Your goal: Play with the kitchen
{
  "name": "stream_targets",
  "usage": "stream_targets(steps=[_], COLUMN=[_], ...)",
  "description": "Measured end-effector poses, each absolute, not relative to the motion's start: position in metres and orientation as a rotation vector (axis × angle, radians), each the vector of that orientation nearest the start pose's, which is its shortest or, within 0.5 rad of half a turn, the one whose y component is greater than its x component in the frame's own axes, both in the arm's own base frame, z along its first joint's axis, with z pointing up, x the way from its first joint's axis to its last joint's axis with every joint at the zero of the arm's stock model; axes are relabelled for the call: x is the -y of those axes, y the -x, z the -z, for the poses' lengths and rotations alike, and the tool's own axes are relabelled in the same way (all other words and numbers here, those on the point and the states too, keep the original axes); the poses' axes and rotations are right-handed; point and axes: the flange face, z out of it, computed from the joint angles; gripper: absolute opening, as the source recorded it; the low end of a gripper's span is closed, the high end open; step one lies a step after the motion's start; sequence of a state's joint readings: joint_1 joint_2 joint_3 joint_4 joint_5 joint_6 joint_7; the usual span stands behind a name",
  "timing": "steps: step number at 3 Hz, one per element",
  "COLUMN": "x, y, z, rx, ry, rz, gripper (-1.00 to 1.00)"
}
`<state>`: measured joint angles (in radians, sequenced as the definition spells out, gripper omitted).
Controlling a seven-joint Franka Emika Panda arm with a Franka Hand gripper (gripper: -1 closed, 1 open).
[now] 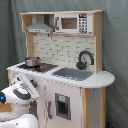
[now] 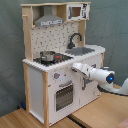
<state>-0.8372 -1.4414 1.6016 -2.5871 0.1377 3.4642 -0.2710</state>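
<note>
White and rounded, the pincer (image 2: pixel 76 68) sat at the front face of the kitchen (image 2: pixel 55 60), just under the worktop edge and above the oven door (image 2: pixel 64 96), probably placed there to work a knob or the door handle; whether its fingers were parted or closed on anything I could not tell. Behind it the arm (image 2: pixel 102 76) reached in roughly level from the second exterior view's right, wrist pointed at the cabinet, while the kitchen stood upright on the wooden tabletops (image 2: pixel 95 114) with a small pot (image 2: pixel 47 55) on its hob, beside the grey sink (image 2: pixel 86 50) and black faucet (image 2: pixel 75 39).
</note>
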Motion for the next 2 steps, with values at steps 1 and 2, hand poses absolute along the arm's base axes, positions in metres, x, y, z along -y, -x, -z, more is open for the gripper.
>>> stream_targets(steps=[1, 2], x=[-0.3532, -0.3532], y=[-0.3450, -0.3449], z=[-0.3382, -0.3384], rx=[-1.261, -1.207], ry=[-1.274, -1.356], rz=[-1.243, -1.318], gripper=[-1.00, -1.00])
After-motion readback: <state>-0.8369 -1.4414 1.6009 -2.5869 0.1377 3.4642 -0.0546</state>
